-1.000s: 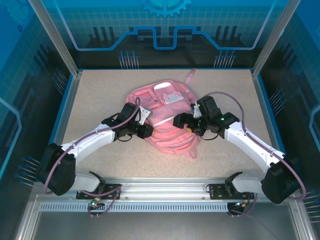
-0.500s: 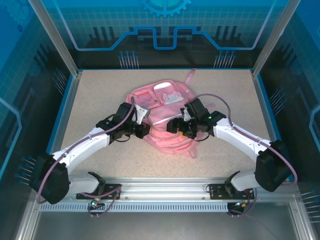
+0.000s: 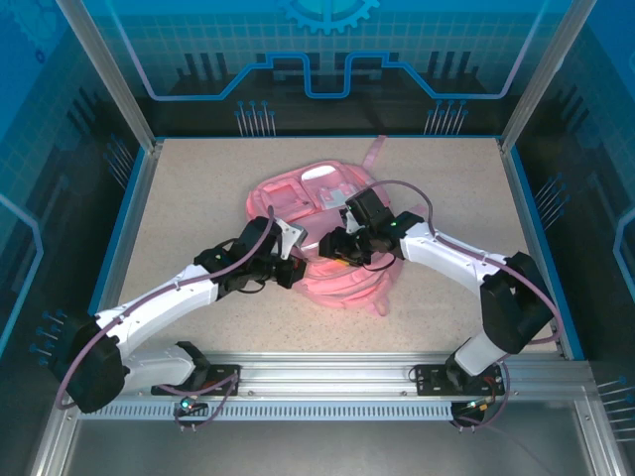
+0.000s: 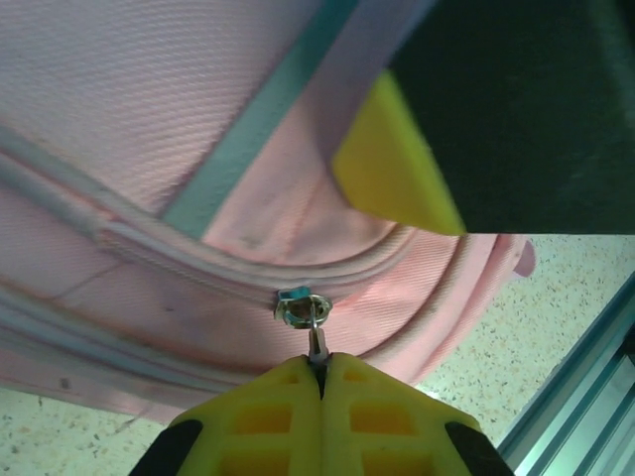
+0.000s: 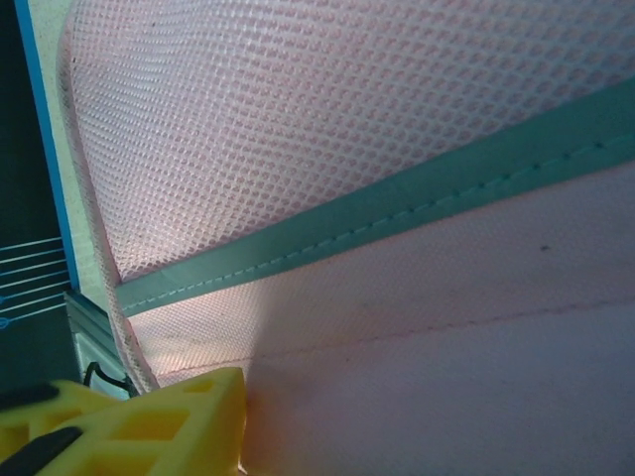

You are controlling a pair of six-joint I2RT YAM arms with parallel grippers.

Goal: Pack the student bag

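Left wrist: gripper [image 4: 319, 363] tight on zipper pull [image 4: 317, 341]

Bright, even overhead light on the speckled counter [image 3: 198, 188] leaves only soft shadows under the arms [image 3: 169, 297]; the blue walls [image 3: 60, 149] are dim. The left wrist view holds the zip pull [image 4: 298, 305] fairly sharp, the student bag [image 4: 149, 99] fabric around it soft. The right wrist view is fairly sharp.

Top external: high above the near edge, looking down.
Wrist views: very close to soft pink fabric backpack [image 4: 119, 89].
Shared: that backpack.
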